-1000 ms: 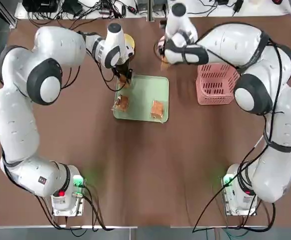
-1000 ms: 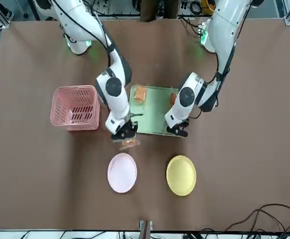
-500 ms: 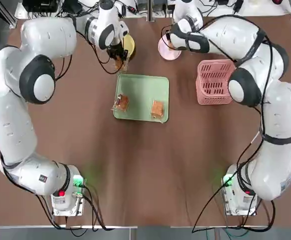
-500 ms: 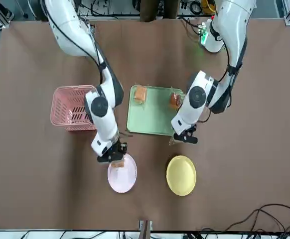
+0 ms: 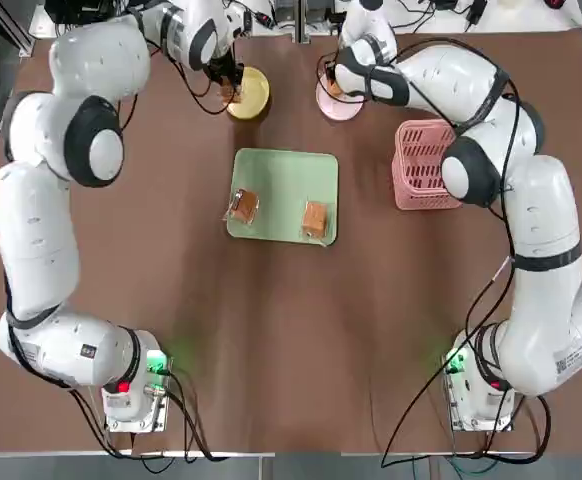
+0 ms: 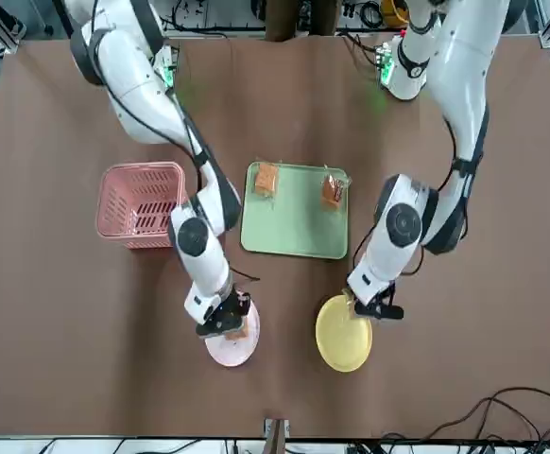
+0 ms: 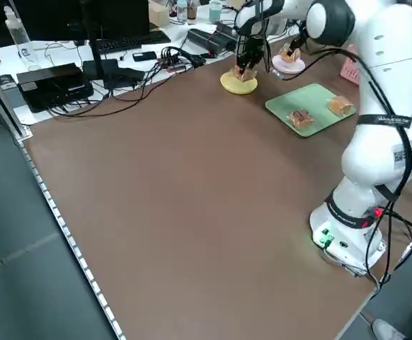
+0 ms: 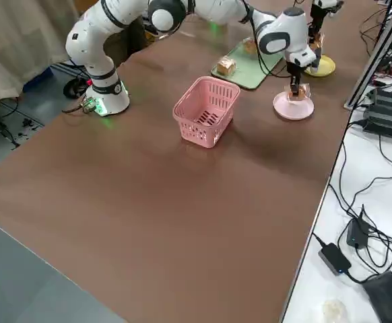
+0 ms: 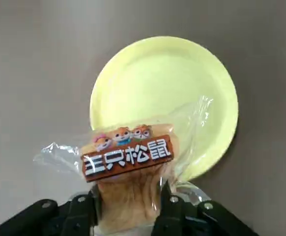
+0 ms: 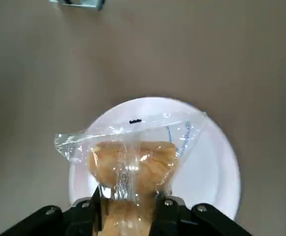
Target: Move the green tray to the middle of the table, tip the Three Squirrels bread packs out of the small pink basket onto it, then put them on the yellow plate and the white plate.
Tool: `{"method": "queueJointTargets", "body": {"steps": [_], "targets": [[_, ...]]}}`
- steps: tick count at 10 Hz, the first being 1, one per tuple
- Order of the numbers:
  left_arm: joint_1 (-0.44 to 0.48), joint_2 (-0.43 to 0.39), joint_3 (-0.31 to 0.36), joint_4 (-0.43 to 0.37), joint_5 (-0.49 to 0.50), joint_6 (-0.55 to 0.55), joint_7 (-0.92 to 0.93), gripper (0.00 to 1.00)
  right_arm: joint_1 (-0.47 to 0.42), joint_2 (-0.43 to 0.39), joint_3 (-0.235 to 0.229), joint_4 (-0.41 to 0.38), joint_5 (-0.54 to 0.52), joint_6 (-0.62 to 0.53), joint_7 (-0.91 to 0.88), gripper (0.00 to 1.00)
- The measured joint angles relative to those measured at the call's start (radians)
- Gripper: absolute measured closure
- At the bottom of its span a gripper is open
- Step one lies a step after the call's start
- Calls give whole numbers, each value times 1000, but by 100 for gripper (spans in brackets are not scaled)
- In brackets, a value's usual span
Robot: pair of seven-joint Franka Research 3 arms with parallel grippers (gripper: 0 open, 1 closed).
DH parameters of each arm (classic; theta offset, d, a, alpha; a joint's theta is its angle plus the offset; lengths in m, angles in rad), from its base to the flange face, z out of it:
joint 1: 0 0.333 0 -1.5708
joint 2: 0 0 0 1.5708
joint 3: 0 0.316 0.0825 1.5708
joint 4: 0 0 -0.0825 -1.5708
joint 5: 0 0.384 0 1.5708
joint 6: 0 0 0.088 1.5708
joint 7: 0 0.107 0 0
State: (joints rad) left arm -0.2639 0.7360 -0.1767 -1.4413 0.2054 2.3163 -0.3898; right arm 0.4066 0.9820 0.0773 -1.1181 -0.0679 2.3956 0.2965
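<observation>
My left gripper is shut on a Three Squirrels bread pack and holds it just above the near edge of the yellow plate. Over the white plate my right gripper is shut on a second bread pack. In the top view both grippers, left and right, are at the table's far edge. The green tray lies mid-table with two more packs on it, one toward my left and one toward my right. The small pink basket stands upright to the tray's right.
The brown table stretches bare between the tray and the arm bases. Cables and equipment lie on the bench beyond the far edge. Both arms arch over the table's left and right sides.
Both grippers moved away from the tray's far edge toward the plates, each with a pack: the left over the yellow plate, the right over the white plate.
</observation>
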Motion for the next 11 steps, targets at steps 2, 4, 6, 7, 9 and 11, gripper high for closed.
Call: {"method": "queueJointTargets", "body": {"steps": [2,4,6,7,9,11], "targets": [[-14,72,5,66,2,72,-2,53,-39,15,18,1,8,-1,-60,59],[-23,97,31,76,2,116,-2,52,-34,22,29,1,8,5,-62,50],[-30,112,37,79,2,146,-8,44,-26,22,34,1,8,6,-62,21],[-35,116,38,79,2,165,-26,41,-25,22,34,1,8,6,-62,7],[-47,122,38,82,2,177,-70,29,-29,13,34,5,9,7,-62,1],[-50,122,38,84,2,177,-80,4,-29,-71,35,-30,11,-67,-45,1]]}}
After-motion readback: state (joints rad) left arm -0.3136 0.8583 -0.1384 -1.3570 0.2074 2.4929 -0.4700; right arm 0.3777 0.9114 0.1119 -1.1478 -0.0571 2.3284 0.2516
